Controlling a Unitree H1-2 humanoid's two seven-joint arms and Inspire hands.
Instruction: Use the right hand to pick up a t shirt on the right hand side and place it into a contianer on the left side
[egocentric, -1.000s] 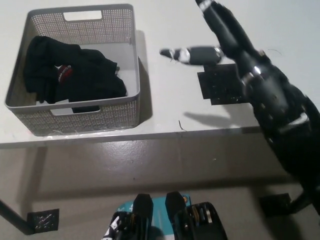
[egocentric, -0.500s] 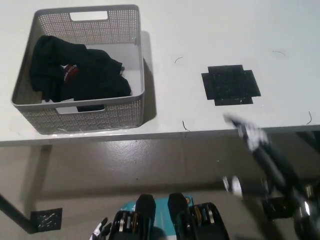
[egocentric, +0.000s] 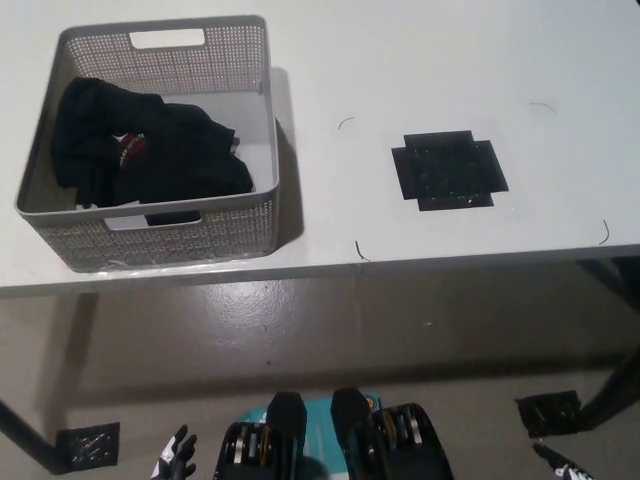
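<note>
Black fingertips of the left hand (egocentric: 175, 462), spread and empty, show at the bottom edge, low beside the body. Right hand (egocentric: 568, 470): only a sliver at the lower right corner, below the table; whether released or clenched cannot be told.

Table (egocentric: 400, 60): pale top, front edge nearest. On it, right of centre, a black cross-shaped mat (egocentric: 449, 170), bare.

Basket (egocentric: 265, 120): grey perforated plastic, on the left of the table. Inside, the black t shirt (egocentric: 145, 155), bunched toward the left wall, wholly within the rim.

Judgement: placing looks complete. Good practice now is to keep both hands low and clear of the table edge.
</note>
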